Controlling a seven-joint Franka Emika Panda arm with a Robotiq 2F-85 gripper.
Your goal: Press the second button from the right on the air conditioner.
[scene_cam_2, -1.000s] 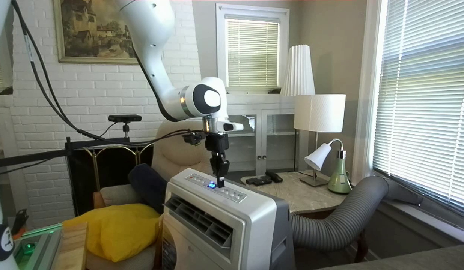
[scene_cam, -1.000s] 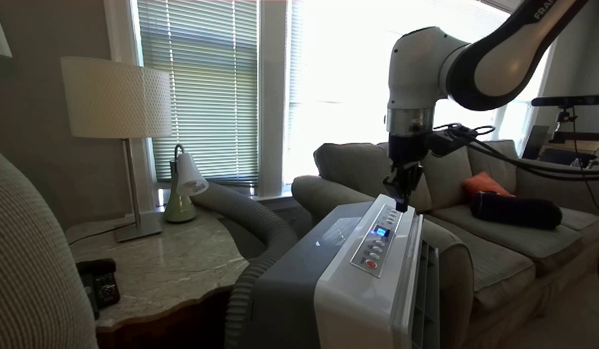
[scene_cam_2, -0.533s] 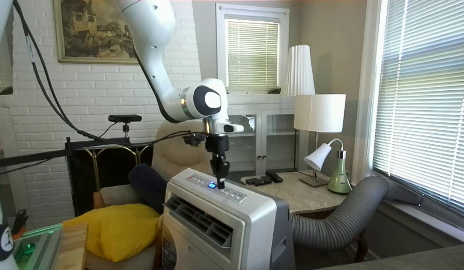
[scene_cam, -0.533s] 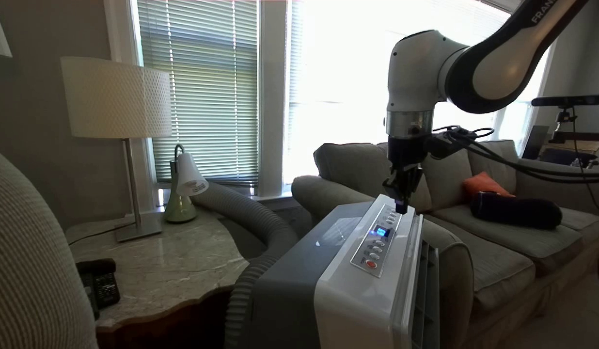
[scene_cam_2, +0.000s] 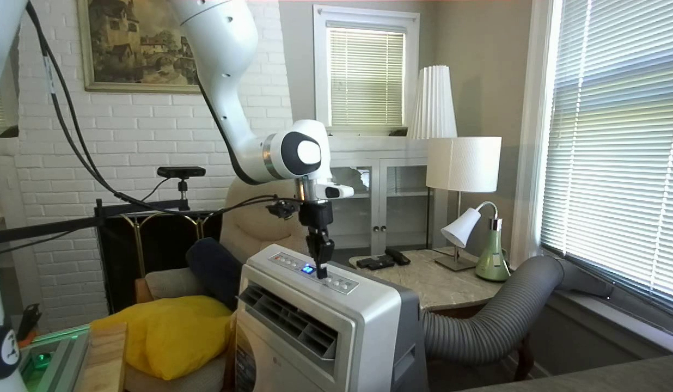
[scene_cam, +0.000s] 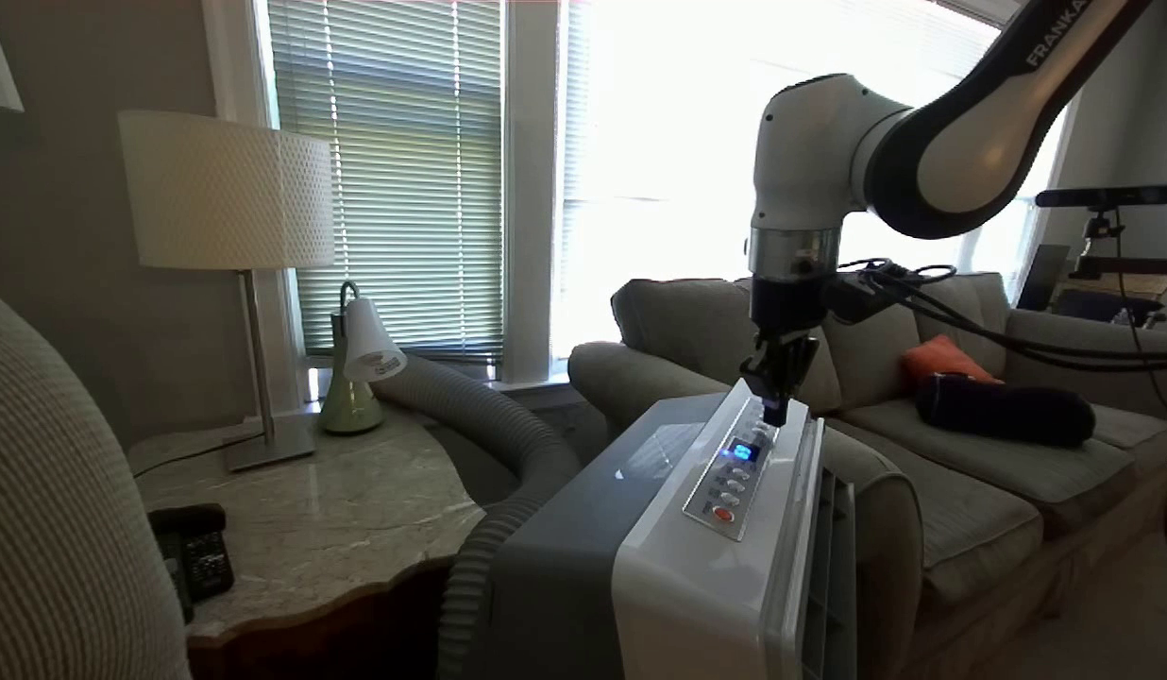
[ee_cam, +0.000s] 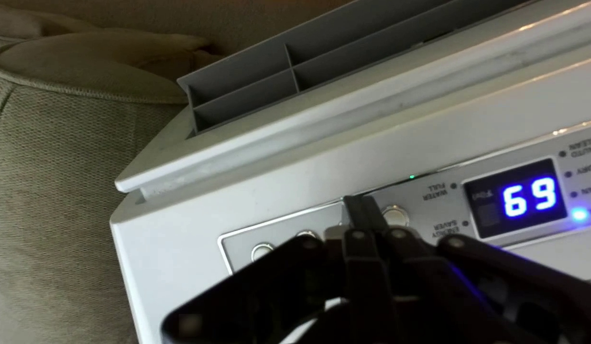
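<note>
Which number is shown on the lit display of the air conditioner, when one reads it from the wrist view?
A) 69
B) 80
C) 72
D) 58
A: in the wrist view the display of the air conditioner glows with a blue 69, a number that reads the same after a half turn, although the printed words beside it stand upside down.

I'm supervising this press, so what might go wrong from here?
In the wrist view, the shut fingers line up nearer the display than the second button from the right, so pressing down might hit the wrong one. That target is partly hidden there, so aim could drift.
</note>
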